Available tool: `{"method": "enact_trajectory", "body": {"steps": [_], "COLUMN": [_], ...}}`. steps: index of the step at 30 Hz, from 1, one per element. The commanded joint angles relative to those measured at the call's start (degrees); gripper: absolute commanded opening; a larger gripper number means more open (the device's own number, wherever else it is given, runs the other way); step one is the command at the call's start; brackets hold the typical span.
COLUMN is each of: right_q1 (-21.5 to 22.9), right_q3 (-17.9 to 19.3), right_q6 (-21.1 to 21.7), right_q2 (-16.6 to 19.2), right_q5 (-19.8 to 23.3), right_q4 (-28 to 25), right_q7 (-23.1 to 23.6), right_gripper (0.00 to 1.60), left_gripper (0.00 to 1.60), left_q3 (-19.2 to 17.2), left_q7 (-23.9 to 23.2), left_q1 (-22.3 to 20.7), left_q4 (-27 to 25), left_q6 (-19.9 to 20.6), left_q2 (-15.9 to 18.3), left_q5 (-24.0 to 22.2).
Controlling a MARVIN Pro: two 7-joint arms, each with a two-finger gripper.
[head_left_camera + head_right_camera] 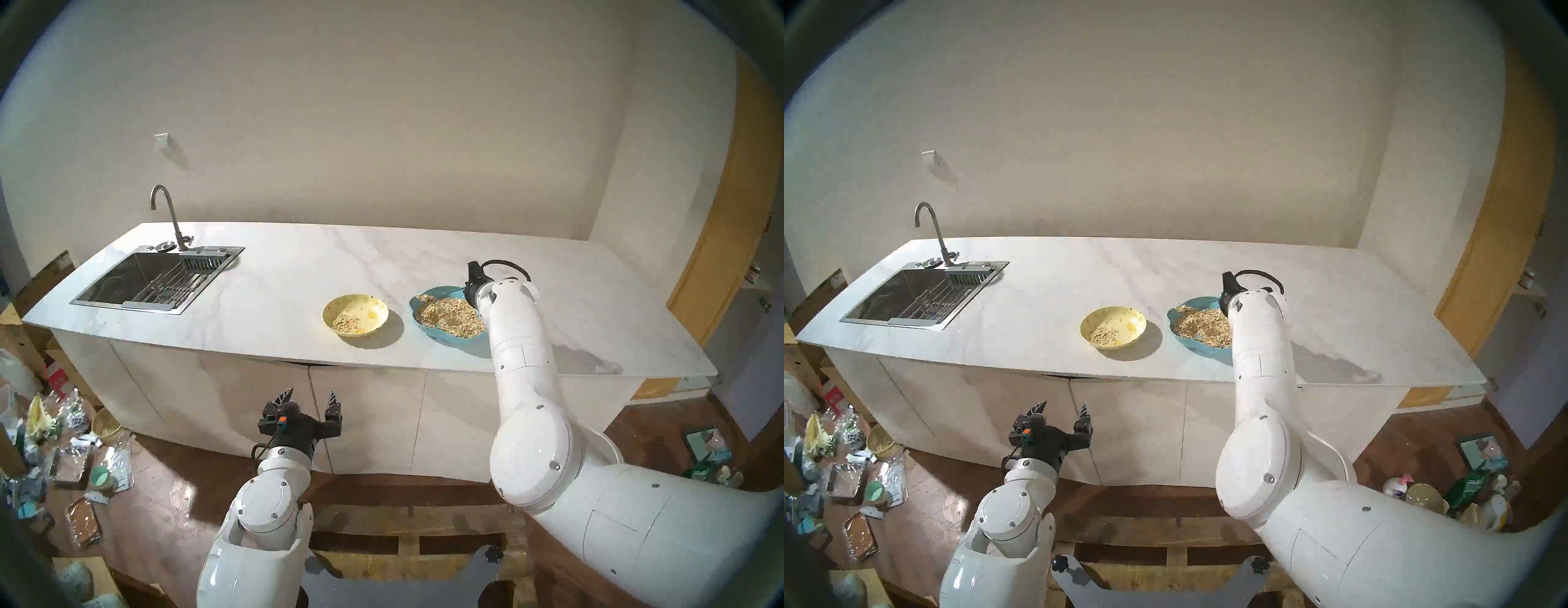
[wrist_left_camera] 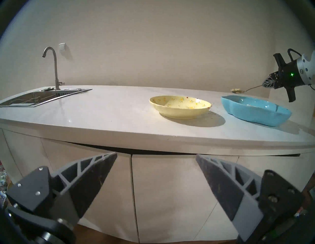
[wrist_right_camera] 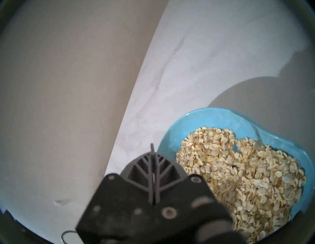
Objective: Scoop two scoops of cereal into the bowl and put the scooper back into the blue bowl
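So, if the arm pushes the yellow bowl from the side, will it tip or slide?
The yellow bowl is shallow and wide, so it would probably slide, not tip. The counter looks smooth and glossy, so it may slide easily. It holds only a few oats, so it is likely light.

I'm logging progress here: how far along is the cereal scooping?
Some oat flakes already lie in the round pale-yellow flowered bowl. The right gripper is shut on the slim silver spoon, loaded above the wavy-rimmed light-blue bowl. Left: tip that load into the yellow bowl, then return the spoon.
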Motion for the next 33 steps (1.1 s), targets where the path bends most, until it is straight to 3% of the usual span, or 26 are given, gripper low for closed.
{"method": "enact_trajectory", "body": {"steps": [1,16,25,33], "right_q1": [0.8,1.4,2.6,5.7], "right_q3": [-1.6,-5.1,-7.6,-9.1], "right_q6": [1.0,0.2,-1.3,-4.1], "right_q2": [-2.5,-5.8,-7.3,-7.7], "right_q5": [-0.1,-0.8,-2.0,-2.9], "right_q4": [-3.1,-1.8,1.6,8.9], "right_q7": [0.2,-0.8,-0.7,0.4], "right_gripper": [0.00,0.00,0.00,0.00], "left_gripper": [1.60,1.60,1.60,1.60], "left_q3": [0.1,0.1,0.1,0.1], "left_q7": [-0.2,-0.2,-0.2,-0.2], "left_q1": [-0.3,-0.3,-0.3,-0.3], "left_q4": [-1.5,-1.4,-1.4,-1.4], "left_q6": [-0.3,-0.4,-0.4,-0.4], "left_q2": [0.0,0.0,0.0,0.0], "left_q5": [-0.1,-0.1,-0.1,-0.1]}}
